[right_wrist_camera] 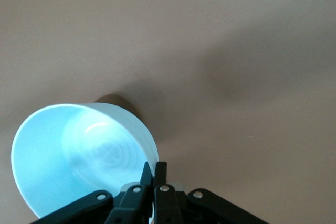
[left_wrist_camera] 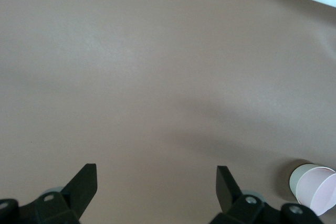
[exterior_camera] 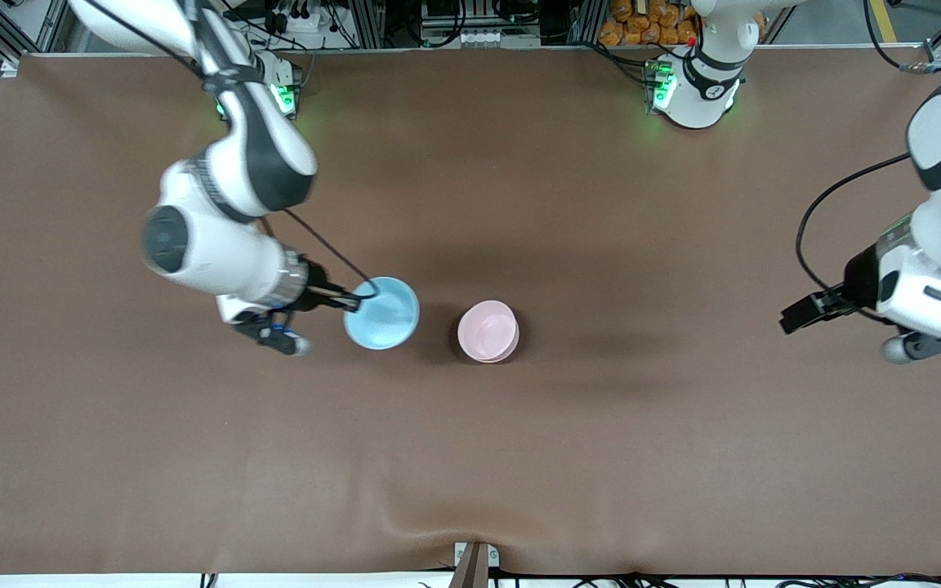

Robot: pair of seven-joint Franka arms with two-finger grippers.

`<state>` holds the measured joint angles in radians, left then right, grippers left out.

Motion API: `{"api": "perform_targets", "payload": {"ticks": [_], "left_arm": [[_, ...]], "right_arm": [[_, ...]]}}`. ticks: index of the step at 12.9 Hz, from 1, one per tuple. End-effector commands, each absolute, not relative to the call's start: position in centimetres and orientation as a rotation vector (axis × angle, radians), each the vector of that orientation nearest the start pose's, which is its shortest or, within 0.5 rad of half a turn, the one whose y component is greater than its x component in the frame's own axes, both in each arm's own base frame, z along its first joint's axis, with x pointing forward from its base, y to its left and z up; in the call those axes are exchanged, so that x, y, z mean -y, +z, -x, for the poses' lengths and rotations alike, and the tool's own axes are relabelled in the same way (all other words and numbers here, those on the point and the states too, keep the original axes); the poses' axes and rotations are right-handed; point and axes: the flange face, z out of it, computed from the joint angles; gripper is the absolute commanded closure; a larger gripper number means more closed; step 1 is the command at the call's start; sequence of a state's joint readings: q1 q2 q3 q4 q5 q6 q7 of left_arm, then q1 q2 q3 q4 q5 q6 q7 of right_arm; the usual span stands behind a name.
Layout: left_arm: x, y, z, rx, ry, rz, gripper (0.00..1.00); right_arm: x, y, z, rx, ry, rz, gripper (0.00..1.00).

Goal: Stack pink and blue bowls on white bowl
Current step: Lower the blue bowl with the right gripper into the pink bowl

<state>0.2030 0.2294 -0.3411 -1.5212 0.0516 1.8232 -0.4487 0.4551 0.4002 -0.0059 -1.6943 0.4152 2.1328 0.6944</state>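
Observation:
My right gripper (exterior_camera: pixel 354 300) is shut on the rim of the light blue bowl (exterior_camera: pixel 383 314), toward the right arm's end of the table. In the right wrist view the fingers (right_wrist_camera: pixel 155 167) pinch the blue bowl's (right_wrist_camera: pixel 79 156) wall, one inside and one outside; the bowl looks tilted and I cannot tell if it touches the table. The pink bowl (exterior_camera: pixel 488 330) sits mid-table, nested in the white bowl, whose pale outer wall (left_wrist_camera: pixel 295 178) shows under the pink inside (left_wrist_camera: pixel 317 190). My left gripper (exterior_camera: pixel 797 315) is open and empty, moving over the left arm's end (left_wrist_camera: pixel 156 174).
The brown table mat (exterior_camera: pixel 470 457) has a small wrinkle at its edge nearest the front camera. A black cable (exterior_camera: pixel 332 249) hangs from the right arm over the blue bowl's rim. Both arm bases stand along the farthest edge.

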Motion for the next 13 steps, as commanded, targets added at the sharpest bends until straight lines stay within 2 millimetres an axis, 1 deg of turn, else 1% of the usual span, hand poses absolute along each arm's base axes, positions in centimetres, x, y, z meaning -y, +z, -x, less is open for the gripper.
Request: {"api": "perform_targets", "payload": {"ticks": [1,4,7,8,9,10,11,12,13], "left_arm": [[6.6,56.8,-61.8,0.458,-0.166,3.129,0.0],[6.8,60.2,-60.1,0.465,-0.216,3.127,0.0],[6.4,63.0,-59.4,0.461,-0.201,3.127,0.0],[6.6,64.0,-58.8,0.436,-0.21,3.123,0.0],[6.7,64.4,-58.3,0.422,-0.205,3.118,0.0],[5.7,65.0,-57.5,0.411,-0.182,3.107,0.0],[5.5,65.0,-57.2,0.373,-0.158,3.105,0.0],[4.5,65.0,-56.8,0.389,-0.123,3.095,0.0],[4.1,65.3,-56.4,0.396,-0.112,3.094,0.0]], "right_arm": [[-34.8,34.1,-58.5,-0.754,0.195,2.701,1.0],[-37.7,31.3,-57.9,-0.79,0.135,2.682,1.0],[-39.8,29.3,-57.2,-0.863,0.091,2.638,1.0],[-40.5,28.3,-56.9,-0.904,0.106,2.619,1.0],[-41.3,27.8,-56.4,-0.933,0.117,2.59,1.0],[-42.1,27.5,-56.0,-0.95,0.116,2.557,1.0],[-42.9,27.1,-55.5,-0.969,0.128,2.526,1.0],[-43.5,26.8,-55.0,-0.979,0.142,2.509,1.0],[-43.7,26.7,-54.9,-0.987,0.148,2.504,1.0]]}}
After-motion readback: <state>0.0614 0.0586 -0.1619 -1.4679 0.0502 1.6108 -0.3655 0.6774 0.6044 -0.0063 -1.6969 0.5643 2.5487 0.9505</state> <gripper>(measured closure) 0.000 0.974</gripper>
